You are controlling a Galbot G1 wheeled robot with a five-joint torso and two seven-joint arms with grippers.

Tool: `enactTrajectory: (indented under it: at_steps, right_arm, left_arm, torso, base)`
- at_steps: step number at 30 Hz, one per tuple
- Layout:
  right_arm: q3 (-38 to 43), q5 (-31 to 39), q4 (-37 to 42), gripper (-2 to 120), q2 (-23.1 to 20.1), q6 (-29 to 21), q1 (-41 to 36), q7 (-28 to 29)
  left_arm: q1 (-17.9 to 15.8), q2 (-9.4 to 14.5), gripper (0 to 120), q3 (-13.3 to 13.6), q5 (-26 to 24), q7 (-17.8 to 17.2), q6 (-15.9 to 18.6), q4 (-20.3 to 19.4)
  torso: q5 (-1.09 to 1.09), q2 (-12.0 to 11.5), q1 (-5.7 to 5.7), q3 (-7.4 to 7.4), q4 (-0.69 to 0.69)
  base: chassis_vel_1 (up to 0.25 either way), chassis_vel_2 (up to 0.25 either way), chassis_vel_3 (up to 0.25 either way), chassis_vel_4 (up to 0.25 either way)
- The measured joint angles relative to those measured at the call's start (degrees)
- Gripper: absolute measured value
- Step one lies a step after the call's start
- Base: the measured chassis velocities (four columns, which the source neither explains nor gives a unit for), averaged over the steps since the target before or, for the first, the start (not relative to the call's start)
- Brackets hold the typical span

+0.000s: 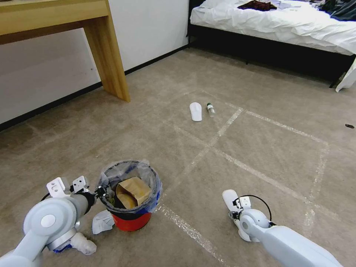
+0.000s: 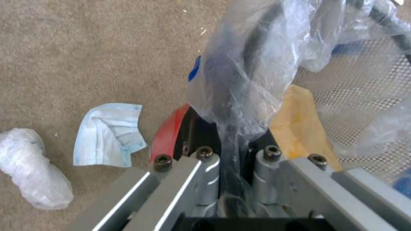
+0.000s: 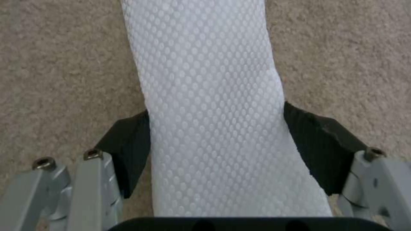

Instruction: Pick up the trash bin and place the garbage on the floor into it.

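Observation:
The trash bin [image 1: 130,218], a small red bucket with a blue band and a crinkled clear liner, stands on the floor [image 1: 230,155] at the near left and holds a brown paper bag [image 1: 132,191]. My left gripper [image 1: 99,192] is shut on the bin's rim and liner [image 2: 240,80]. At the near right a flat white slipper [image 1: 229,197] lies on the carpet, and my right gripper [image 1: 234,212] is down over it, open. Its black pads [image 3: 128,144] flank the slipper [image 3: 201,64] at both edges. Farther off lie a second slipper [image 1: 195,111] and a green-labelled clear bottle [image 1: 210,109].
A pale blue face mask [image 1: 103,221] and a crumpled white wad [image 1: 83,244] lie on the carpet beside the bin. A wooden table leg [image 1: 109,55] stands at the back left by the wall. A bed [image 1: 282,26] fills the back right.

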Motion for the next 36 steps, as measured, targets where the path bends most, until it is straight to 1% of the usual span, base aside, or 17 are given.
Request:
enactTrajectory:
  at_steps: [2, 4, 6, 7, 8, 9, 10, 11, 13, 14, 15, 16, 17, 20, 22, 23, 36]
  right_arm:
    - [0.1, 0.0, 0.1, 73, -0.2, 0.1, -0.1, 0.1]
    - [0.5, 0.1, 1.1, 72, -0.8, 0.1, -0.5, 0.6]
    - [2.1, 0.9, 3.9, 62, -2.4, 0.3, -0.8, 3.0]
    - [2.1, 0.9, 3.9, 62, -2.4, 0.3, -0.8, 3.0]
    - [2.4, 1.7, 5.4, 55, -3.2, 0.2, -0.9, 3.6]
    - [2.4, 1.9, 6.3, 52, -3.7, 0.1, -0.9, 3.7]
    - [2.4, 1.9, 6.3, 52, -3.7, 0.1, -0.9, 3.7]
    - [2.6, 2.3, 7.4, 45, -4.5, 0.1, -0.5, 4.0]
    - [2.6, 2.8, 7.9, 40, -4.7, -0.1, -0.2, 4.3]
    - [2.7, 3.4, 8.8, 35, -5.0, -0.3, 0.1, 4.6]
    - [2.8, 3.8, 9.4, 28, -5.3, -0.4, 0.3, 4.7]
    - [2.8, 3.8, 9.4, 28, -5.3, -0.4, 0.3, 4.7]
    - [2.9, 3.8, 10.0, 22, -5.6, -0.4, 0.4, 5.1]
    - [2.9, 3.9, 11.1, 10, -6.0, -0.4, 0.2, 5.3]
    - [3.0, 3.9, 11.7, 7, -6.2, -0.5, 0.1, 5.5]
    - [3.5, 4.4, 12.7, 0, -6.5, -0.8, -0.2, 6.1]
    - [5.4, 3.9, 11.0, 0, -5.7, 0.2, -2.6, 5.8]
  left_arm:
    - [-0.1, 0.0, 4, 0.1, 0.0, 0.0, 0.0, 0.0]
    - [-0.2, 0.2, 4, 0.1, -0.1, -0.1, -0.1, 0.0]
    - [-0.5, 0.6, 4, 0.1, -0.3, -0.3, -0.1, 0.1]
    - [-0.5, 0.6, 4, 0.1, -0.3, -0.3, -0.1, 0.1]
    - [-0.6, 0.7, 4, 0.2, -0.3, -0.3, -0.2, 0.1]
    - [-0.6, 0.8, 4, 0.2, -0.3, -0.3, -0.2, 0.1]
    - [-0.6, 0.8, 4, 0.2, -0.3, -0.3, -0.2, 0.1]
    - [-0.6, 0.8, 4, 0.3, -0.3, -0.4, -0.2, 0.0]
    - [-0.6, 0.8, 4, 0.3, -0.3, -0.4, -0.2, 0.0]
    - [-0.6, 0.8, 4, 0.3, -0.3, -0.4, -0.2, -0.2]
    - [-0.4, 0.8, 4, 0.3, -0.3, -0.5, -0.2, -0.4]
    - [-0.4, 0.8, 4, 0.3, -0.3, -0.5, -0.2, -0.4]
    - [-0.3, 0.8, 4, 0.2, -0.3, -0.6, -0.2, -0.5]
    - [0.0, 0.8, 4, 0.0, -0.2, -0.7, -0.2, -0.9]
    - [0.1, 0.9, 4, -0.1, -0.2, -0.7, -0.2, -1.0]
    - [0.2, 0.9, 4, -0.1, -0.2, -0.7, -0.2, -1.2]
    - [1.4, 0.6, 4, -0.8, -0.1, -1.2, -0.3, -2.4]
  torso:
    - [0.02, 0.0, 0.00, 0.00, 0.03]
    - [0.15, 0.0, 0.02, 0.04, 0.10]
    - [-0.12, 0.0, 0.04, 0.03, 0.01]
    - [-0.12, 0.0, 0.04, 0.03, 0.01]
    - [0.10, 0.0, 0.05, 0.05, 0.01]
    - [0.11, 0.0, 0.04, 0.03, 0.00]
    - [0.11, 0.0, 0.04, 0.03, 0.00]
    - [-0.10, 0.0, 0.04, 0.02, 0.01]
    - [-0.10, 0.0, 0.03, 0.01, 0.02]
    - [0.04, 0.0, 0.03, 0.00, 0.04]
    - [0.03, 0.0, 0.03, 0.01, 0.03]
    - [0.03, 0.0, 0.03, 0.01, 0.03]
    - [-0.07, 0.0, 0.03, 0.00, 0.02]
    - [0.03, 0.0, 0.03, 0.00, 0.02]
    - [-0.01, 0.0, 0.02, 0.00, 0.02]
    - [-0.03, 0.0, 0.02, 0.00, 0.02]
    - [-0.01, 0.0, 0.01, -0.01, 0.02]
  base:
    - [0.000, 0.000, 0.000, 0.000]
    - [0.000, 0.000, 0.000, 0.000]
    - [-0.027, -0.004, 0.025, -0.002]
    - [-0.054, -0.009, 0.050, -0.004]
    - [-0.054, 0.019, -0.007, -0.021]
    - [0.000, 0.000, 0.000, 0.000]
    - [0.000, 0.000, 0.000, 0.000]
    - [0.000, 0.000, 0.000, 0.000]
    - [0.000, 0.000, 0.000, 0.000]
    - [0.000, 0.000, 0.000, 0.000]
    - [0.000, 0.000, 0.000, 0.000]
    - [0.000, 0.000, 0.000, 0.000]
    - [0.000, 0.000, 0.000, 0.000]
    - [0.000, 0.000, 0.000, 0.000]
    - [0.000, 0.000, 0.000, 0.000]
    - [0.000, 0.000, 0.000, 0.000]
    - [0.000, 0.000, 0.000, 0.000]
